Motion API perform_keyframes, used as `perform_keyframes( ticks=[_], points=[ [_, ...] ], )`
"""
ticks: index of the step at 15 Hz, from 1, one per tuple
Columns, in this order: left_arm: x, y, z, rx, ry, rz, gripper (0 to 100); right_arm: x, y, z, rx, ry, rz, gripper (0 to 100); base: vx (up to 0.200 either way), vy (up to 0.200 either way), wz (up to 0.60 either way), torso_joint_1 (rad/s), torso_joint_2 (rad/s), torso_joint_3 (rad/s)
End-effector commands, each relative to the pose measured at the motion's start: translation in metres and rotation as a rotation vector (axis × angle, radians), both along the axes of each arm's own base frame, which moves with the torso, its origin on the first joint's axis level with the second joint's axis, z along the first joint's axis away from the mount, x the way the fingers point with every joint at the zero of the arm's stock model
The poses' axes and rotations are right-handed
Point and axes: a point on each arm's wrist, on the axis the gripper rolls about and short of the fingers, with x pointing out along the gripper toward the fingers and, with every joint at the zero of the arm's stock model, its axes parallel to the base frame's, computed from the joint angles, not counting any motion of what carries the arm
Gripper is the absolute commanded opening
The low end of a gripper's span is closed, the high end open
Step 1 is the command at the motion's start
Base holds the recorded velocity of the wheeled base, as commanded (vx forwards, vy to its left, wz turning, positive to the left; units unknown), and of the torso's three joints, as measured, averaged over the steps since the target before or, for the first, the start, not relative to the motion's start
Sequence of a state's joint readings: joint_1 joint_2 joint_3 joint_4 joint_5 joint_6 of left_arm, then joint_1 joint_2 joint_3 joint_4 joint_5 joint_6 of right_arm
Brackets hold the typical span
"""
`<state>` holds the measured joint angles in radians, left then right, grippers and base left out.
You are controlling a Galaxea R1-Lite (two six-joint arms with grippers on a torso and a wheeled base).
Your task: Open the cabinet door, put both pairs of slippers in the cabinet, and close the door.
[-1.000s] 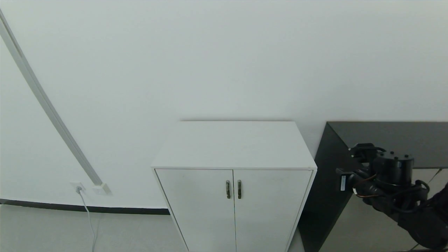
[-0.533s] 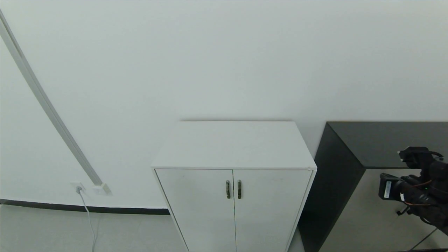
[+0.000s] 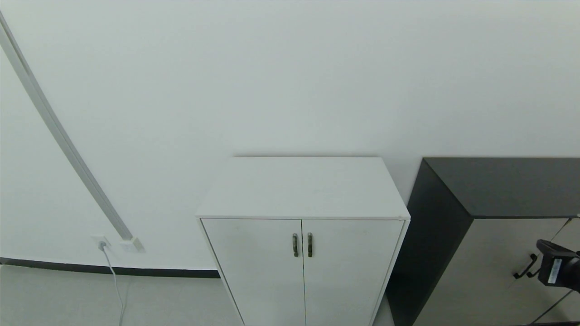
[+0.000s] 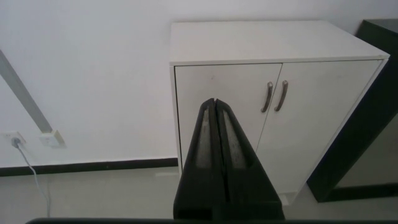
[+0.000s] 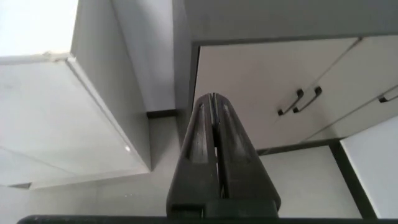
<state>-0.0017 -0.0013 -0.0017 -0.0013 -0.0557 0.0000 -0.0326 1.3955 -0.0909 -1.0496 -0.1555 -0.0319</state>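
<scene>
The white cabinet (image 3: 302, 190) stands against the wall with both doors shut. Its two dark handles (image 3: 302, 245) meet at the middle seam. In the left wrist view my left gripper (image 4: 214, 102) is shut with nothing in it, held in front of the cabinet's left door (image 4: 217, 87), apart from it. The handles (image 4: 275, 96) lie off to one side of it. My right gripper (image 5: 213, 98) is shut and empty, hanging low in front of the black cabinet beside the white cabinet's side wall (image 5: 99, 106). Part of my right arm (image 3: 559, 270) shows at the head view's right edge.
A black cabinet (image 3: 498, 185) with pale doors and black handles (image 5: 300, 101) stands right beside the white one. On the left, a wall socket with a white cable (image 3: 103, 246) sits under a slanted conduit (image 3: 59, 131). Bare floor lies in front.
My right arm has risen a little and swung right, from beside the white cabinet's top corner to the head view's lower right edge. The cabinet doors stay shut.
</scene>
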Motion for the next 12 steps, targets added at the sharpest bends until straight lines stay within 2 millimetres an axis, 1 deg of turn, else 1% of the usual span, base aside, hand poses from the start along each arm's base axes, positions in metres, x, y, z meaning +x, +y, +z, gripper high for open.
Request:
perform_keyframes(
  ticks=[1, 4, 5, 8, 12],
  points=[
    [0.0, 0.0, 0.0, 0.0, 0.001, 0.001, 0, -0.03, 0.001, 0.01, 0.001, -0.046, 0.016, 0, 0.0, 0.0, 0.0, 0.0, 0.0, 0.0],
    [0.0, 0.0, 0.0, 0.0, 0.001, 0.001, 0, -0.058, 0.003, 0.011, 0.021, -0.024, 0.054, 0, 0.0, 0.0, 0.0, 0.0, 0.0, 0.0],
    [0.0, 0.0, 0.0, 0.0, 0.001, 0.001, 0, -0.074, 0.004, 0.009, 0.029, -0.012, 0.071, 0, 0.0, 0.0, 0.0, 0.0, 0.0, 0.0],
    [0.0, 0.0, 0.0, 0.0, 0.001, 0.001, 0, -0.105, 0.006, 0.004, 0.044, 0.013, 0.127, 0, 0.0, 0.0, 0.0, 0.0, 0.0, 0.0],
    [0.0, 0.0, 0.0, 0.0, 0.001, 0.001, 0, -0.133, 0.009, -0.019, 0.081, 0.133, 0.202, 0, 0.0, 0.0, 0.0, 0.0, 0.0, 0.0]
  ],
)
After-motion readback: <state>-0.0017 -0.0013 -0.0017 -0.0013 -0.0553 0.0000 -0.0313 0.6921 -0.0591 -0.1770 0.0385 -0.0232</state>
